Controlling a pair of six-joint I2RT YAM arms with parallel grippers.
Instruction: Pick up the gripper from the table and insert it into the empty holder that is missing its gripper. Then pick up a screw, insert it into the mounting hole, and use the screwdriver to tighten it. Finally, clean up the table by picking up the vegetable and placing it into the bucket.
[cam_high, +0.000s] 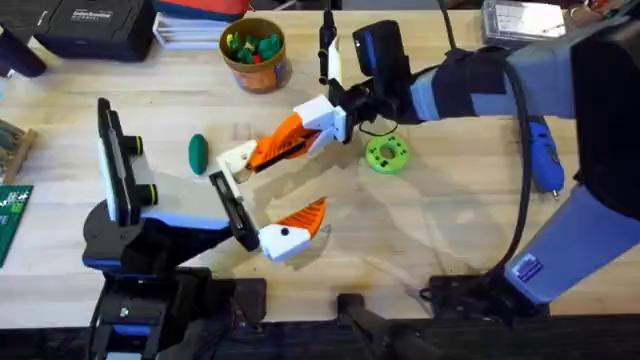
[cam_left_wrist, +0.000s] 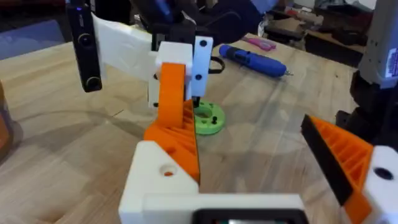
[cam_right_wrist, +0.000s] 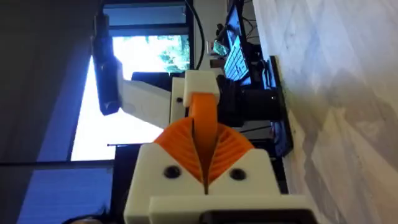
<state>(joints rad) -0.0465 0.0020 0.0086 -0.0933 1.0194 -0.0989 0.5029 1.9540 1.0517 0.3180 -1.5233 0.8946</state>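
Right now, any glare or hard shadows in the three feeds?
Overhead: even light, soft arm shadows on the table, no glare. Left wrist: faint shadow around the green disc, no glare. Right wrist: bright window behind the gripper backlights it; surroundings dark.

Overhead looking down, both wrist views close, sharing the gripper (cam_high: 285, 140)
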